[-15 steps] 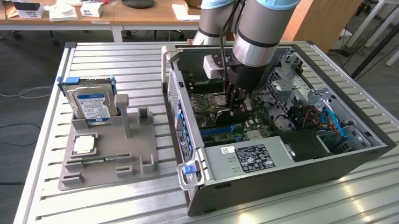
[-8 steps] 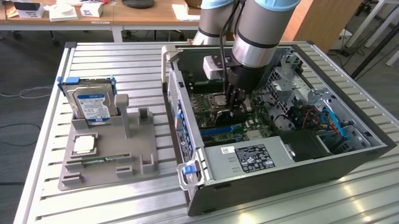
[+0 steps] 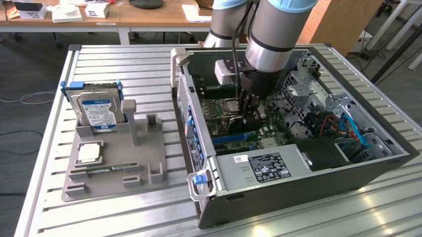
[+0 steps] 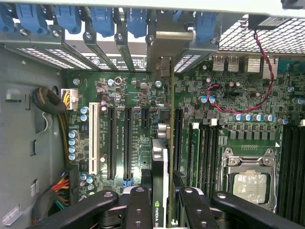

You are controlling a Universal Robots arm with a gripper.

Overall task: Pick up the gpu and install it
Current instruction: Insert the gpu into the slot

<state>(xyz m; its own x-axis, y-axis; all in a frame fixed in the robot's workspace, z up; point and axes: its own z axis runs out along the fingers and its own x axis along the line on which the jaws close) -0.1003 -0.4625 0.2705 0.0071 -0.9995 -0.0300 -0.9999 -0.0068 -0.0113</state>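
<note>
As you look along the wrist view, your gripper (image 4: 164, 207) is pinching the gpu (image 4: 160, 162) by its two flat faces. One black finger (image 4: 138, 207) presses on one face and its partner on the other. The jaws stand roughly half closed, and the thin card fills the gap between them.

The card stands on edge, running straight out past the fingertips over the motherboard (image 4: 143, 95). At its far end, the silvery bracket (image 4: 164, 64) reaches the rear wall, in line with the row of blue clips (image 4: 102, 19). On one side of the held card lie two long black slots (image 4: 127, 143) and, beyond them, a white slot (image 4: 93, 138). On the other side lie the memory slots (image 4: 202, 157) and, further off, the cpu socket (image 4: 250, 183).

You cannot tell whether the card's lower edge is down in a slot or just above one, because the card hides that line.

From the exterior view, your gripper (image 3: 252, 112) hangs inside the open case (image 3: 297, 190), pointing down at the board, with the power supply (image 3: 260, 168) near it. Well apart from the gripper, outside the case toward the exterior view's left, a grey tray (image 3: 112, 170) rests on the table (image 3: 132, 217). The hard drive (image 3: 98, 109) stands upright in that tray.
</note>
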